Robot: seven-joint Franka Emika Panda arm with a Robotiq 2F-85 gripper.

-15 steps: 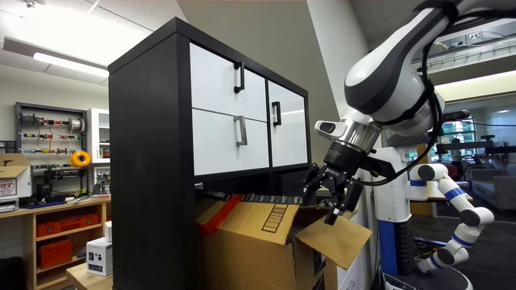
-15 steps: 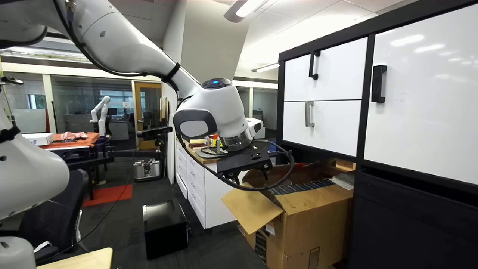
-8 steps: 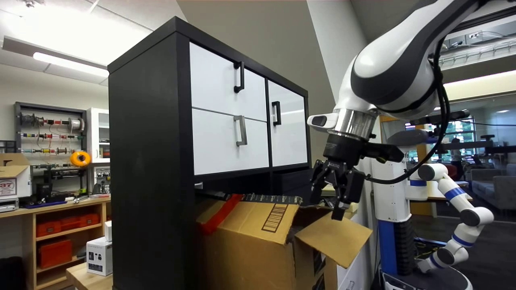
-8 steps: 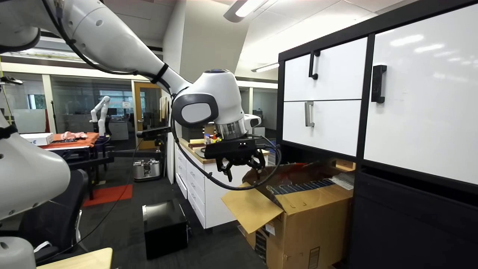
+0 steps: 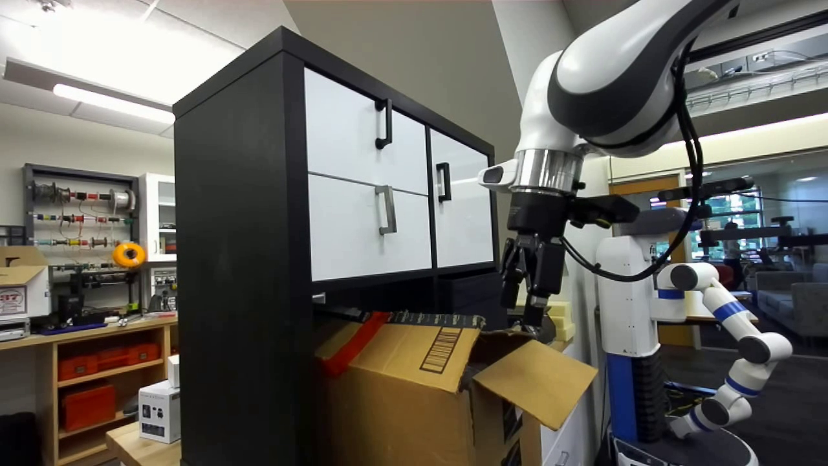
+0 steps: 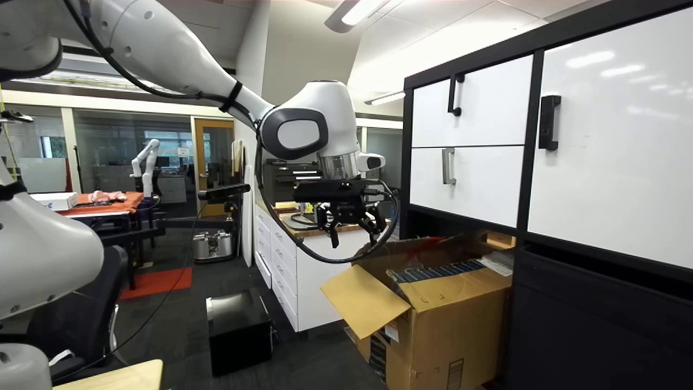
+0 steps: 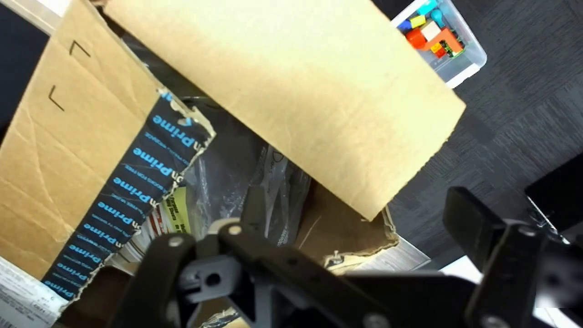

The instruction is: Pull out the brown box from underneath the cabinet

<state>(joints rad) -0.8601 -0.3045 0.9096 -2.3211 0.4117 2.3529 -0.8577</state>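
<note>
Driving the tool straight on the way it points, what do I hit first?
Most likely the loose flap of the brown box: the tool points down, and the flap shows below it in both exterior views. Depth is hard to judge, so the tool might slip past its corner.

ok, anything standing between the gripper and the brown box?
Nothing visible stands in the way: the gripper hangs open near the brown box, and through its opening the wrist view shows the box's own loose flap. How wide the gap is, I can't tell.

Wrist view down into box (image 7: 291, 105)
</note>
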